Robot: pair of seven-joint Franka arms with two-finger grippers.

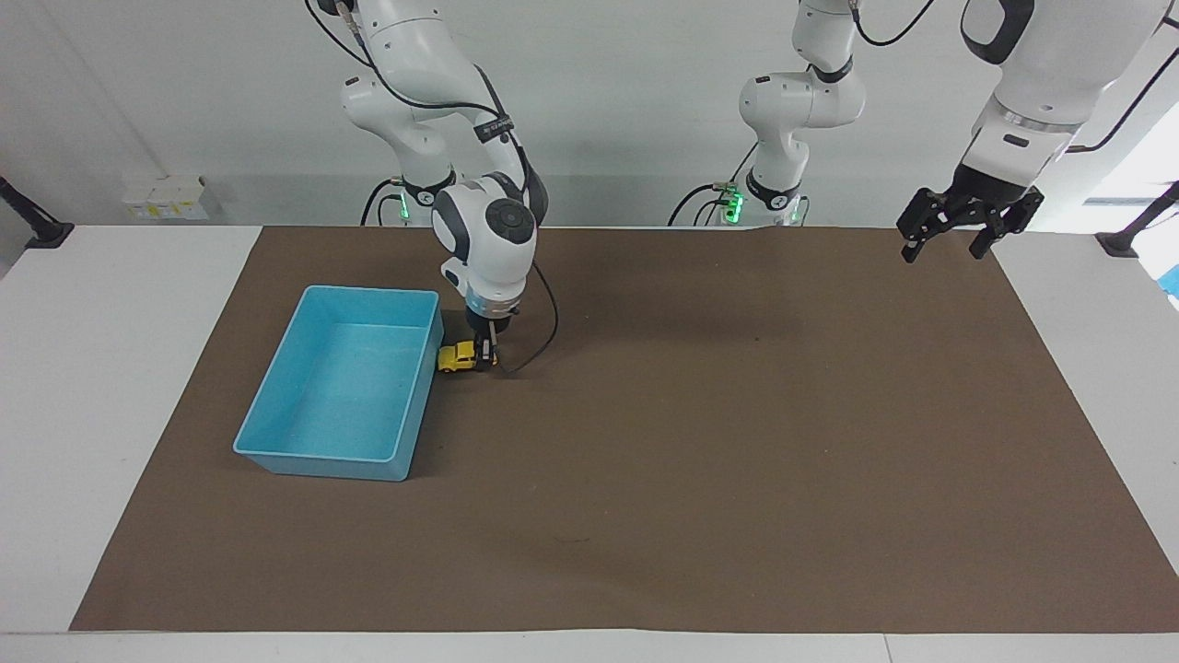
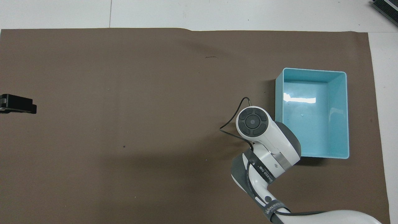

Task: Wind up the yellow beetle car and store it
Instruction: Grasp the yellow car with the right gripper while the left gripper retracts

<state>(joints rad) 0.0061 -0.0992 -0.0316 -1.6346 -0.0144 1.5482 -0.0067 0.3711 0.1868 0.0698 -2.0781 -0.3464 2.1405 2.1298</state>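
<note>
Yellow plastic shows just beside the blue bin (image 1: 276, 433): the yellow beetle car (image 1: 455, 357) sits on the brown mat (image 1: 700, 479), its one end touching or almost touching the bin's wall that faces the left arm's end of the table, near the bin corner closest to the robots. The right gripper (image 1: 486, 350) is down at the car's other end, pointing straight at the mat, and its fingers are closed on the yellow beetle car at that end. A thin black cable (image 1: 542, 322) loops from the right arm's wrist down beside the gripper.

From overhead, the right arm's white wrist housing (image 2: 253, 123) covers both gripper and car, so neither shows there; only the cable loop (image 2: 238, 112) peeks out, just beside the bin (image 2: 311, 70), which is open-topped and holds nothing visible.

Up in the air over the mat's edge at the left arm's end of the table hangs the left gripper (image 1: 953, 241), well apart from the car and the bin. Its black fingers are spread, with nothing between them. In the overhead view only its dark tip (image 2: 17, 103) shows at the picture's edge.
</note>
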